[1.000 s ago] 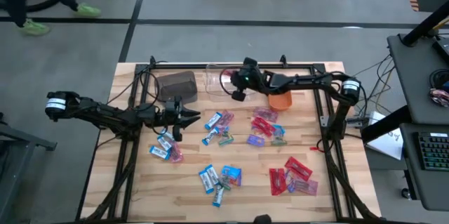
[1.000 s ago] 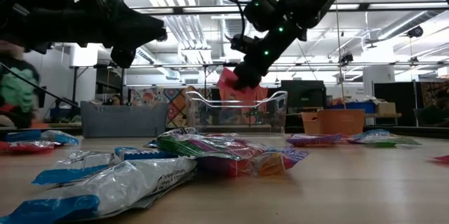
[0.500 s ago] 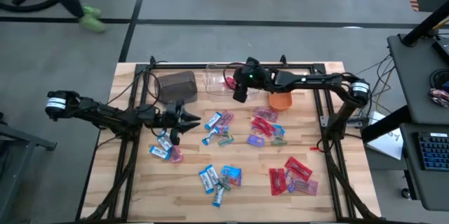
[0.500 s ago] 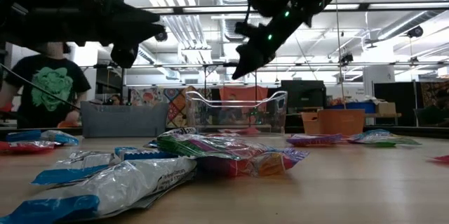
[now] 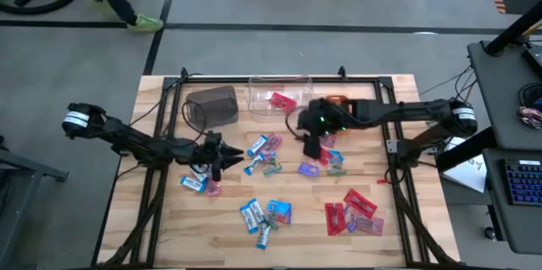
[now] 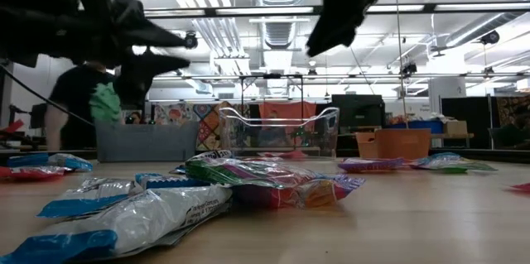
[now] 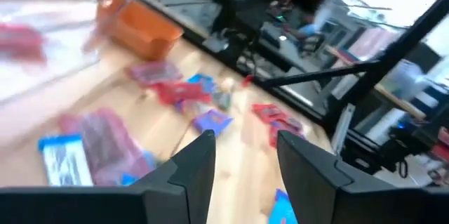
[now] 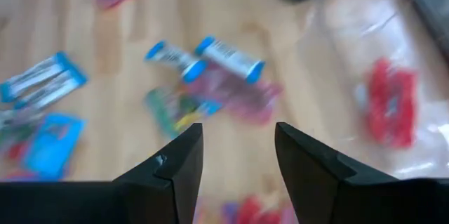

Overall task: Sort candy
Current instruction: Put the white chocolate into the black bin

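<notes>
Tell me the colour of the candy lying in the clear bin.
Red: one shiny red wrapped candy lies in the clear plastic bin, clearest in the high view.

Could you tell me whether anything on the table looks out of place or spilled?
Nothing looks damaged. The candy lies scattered in loose mixed-colour clusters across the table, as expected mid-sort. Only one red sweet sits in the clear bin. Both end effectors, left and right, are open and empty.
</notes>
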Controlling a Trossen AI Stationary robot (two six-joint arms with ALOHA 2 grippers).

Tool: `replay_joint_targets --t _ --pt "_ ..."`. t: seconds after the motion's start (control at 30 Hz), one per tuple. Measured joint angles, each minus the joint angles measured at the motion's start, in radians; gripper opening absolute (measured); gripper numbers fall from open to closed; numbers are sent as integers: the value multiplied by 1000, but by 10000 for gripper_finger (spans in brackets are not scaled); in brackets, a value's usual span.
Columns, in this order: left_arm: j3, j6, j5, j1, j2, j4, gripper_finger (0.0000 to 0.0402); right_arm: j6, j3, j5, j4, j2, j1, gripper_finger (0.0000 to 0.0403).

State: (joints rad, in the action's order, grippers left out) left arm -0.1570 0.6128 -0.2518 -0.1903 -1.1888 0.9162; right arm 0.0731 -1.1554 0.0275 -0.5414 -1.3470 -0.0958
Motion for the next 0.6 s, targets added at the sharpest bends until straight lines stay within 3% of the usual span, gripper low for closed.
replay_joint_targets --t 0.17,0.4,0.6 --pt "-47 39 -66 -72 -96 -57 126 108 30 -1 -47 53 109 167" --pt "-263 10 -107 -96 -250 -455 125 190 91 -25 -49 95 199 166" --pt "-378 -42 -111 -97 -345 -610 151 220 121 -54 -46 93 228 166"
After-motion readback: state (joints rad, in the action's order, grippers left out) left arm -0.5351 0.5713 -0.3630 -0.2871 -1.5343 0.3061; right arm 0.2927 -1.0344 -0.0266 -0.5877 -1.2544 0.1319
